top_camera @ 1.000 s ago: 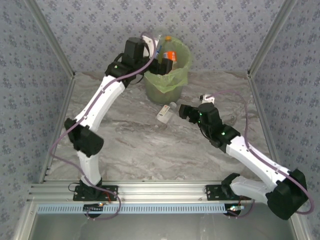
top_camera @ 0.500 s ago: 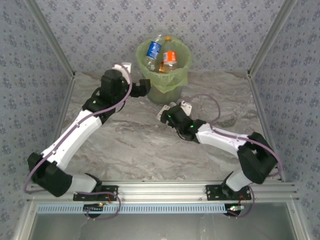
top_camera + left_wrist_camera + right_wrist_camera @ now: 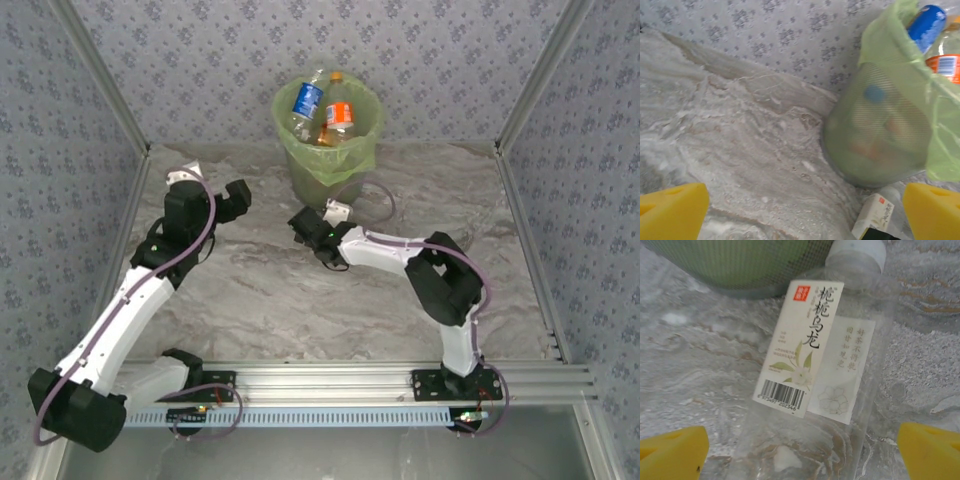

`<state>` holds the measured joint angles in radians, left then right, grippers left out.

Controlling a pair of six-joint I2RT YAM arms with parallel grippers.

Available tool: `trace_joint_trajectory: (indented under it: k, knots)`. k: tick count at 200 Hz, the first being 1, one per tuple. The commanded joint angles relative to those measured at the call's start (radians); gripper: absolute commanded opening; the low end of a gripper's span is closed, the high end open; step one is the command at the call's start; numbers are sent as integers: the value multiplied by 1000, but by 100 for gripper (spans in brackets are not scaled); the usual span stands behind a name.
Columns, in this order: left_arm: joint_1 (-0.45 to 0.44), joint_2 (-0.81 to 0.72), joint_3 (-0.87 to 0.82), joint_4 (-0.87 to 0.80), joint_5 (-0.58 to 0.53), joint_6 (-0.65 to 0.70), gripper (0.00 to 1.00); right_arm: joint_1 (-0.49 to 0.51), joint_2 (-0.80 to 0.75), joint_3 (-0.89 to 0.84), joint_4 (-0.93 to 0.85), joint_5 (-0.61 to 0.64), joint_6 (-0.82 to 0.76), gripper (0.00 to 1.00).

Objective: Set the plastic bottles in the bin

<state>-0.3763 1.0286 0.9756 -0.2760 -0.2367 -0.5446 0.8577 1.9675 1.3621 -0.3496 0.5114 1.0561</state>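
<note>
While the round bin lined in light-green bag stands by the back wall of your grey marbled table, two plastic bottles poke from its top: blue-labelled bottle, orange-labelled bottle | one clear white-labelled bottle lies at its foot, between the wide-spread fingers of the right gripper | left gripper gapes wide, empty, left of the bin.

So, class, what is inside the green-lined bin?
A blue-labelled bottle and an orange-labelled bottle stick up above the rim of the bin. Whatever lies beneath them is covered.
</note>
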Motion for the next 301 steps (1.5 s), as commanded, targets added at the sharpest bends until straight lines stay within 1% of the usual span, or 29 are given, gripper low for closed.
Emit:
trace_joint_trajectory:
  k: [1,26,46,68,88,113,135,144,182,217,238,250,266,301]
  knots:
    - [15,-27,-12,-22,-11,-29,99,1,50,52,-119,68,38,99]
    - [25,-19,-14,-38,-9,-26,99,-3,62,41,-175,68,30,99]
    - [30,-15,-16,-41,-2,-29,99,-11,14,-28,-159,33,-18,98]
    - [33,-3,-15,-41,7,-35,99,-43,-53,-115,-97,-69,-134,98]
    - [34,12,-16,-43,10,-44,99,-98,-71,-148,-56,-216,-252,98]
    - [36,35,-8,-47,17,-55,99,-150,-63,-142,-11,-291,-338,98]
    - [36,50,2,-56,19,-55,99,-174,-22,-88,-12,-304,-418,99]
    - [37,53,6,-60,17,-55,99,-186,0,-64,-18,-314,-479,99]
    - [41,50,9,-75,3,-49,99,-234,60,-8,-21,-410,-604,94]
    - [46,51,-2,-76,-13,-52,99,-245,112,74,-95,-403,-660,92]
    - [48,58,-4,-71,-11,-60,99,-234,148,129,-142,-373,-676,92]
    - [49,61,-4,-72,-9,-62,99,-225,159,142,-155,-337,-677,92]
    - [50,64,-2,-73,-7,-64,99,-222,163,144,-155,-342,-682,91]
    - [53,63,-2,-78,-9,-61,99,-220,142,109,-124,-371,-688,80]
